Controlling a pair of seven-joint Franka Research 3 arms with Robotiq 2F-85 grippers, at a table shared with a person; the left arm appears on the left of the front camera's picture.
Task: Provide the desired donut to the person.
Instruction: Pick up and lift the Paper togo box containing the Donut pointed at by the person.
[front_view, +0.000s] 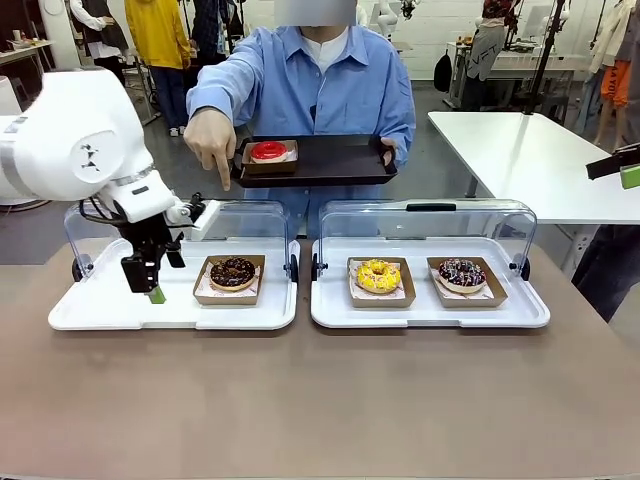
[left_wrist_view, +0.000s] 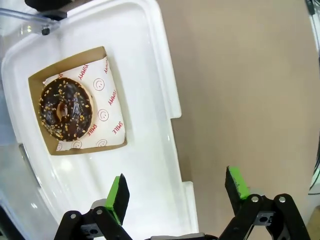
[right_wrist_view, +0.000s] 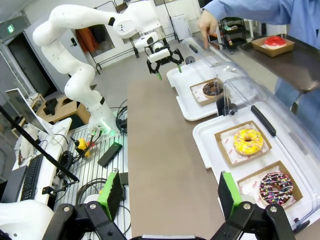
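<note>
Left hand (front_view: 146, 284) hangs open, pointing down; right hand (right_wrist_view: 167, 192) open too.

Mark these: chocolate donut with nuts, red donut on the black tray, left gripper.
chocolate donut (left_wrist_view: 77, 111), left wrist view, icing beside the hole.
red donut (front_view: 257, 152), front view, icing left of the hole.
left gripper (left_wrist_view: 176, 181), left wrist view, midway between its fingertips.
</note>
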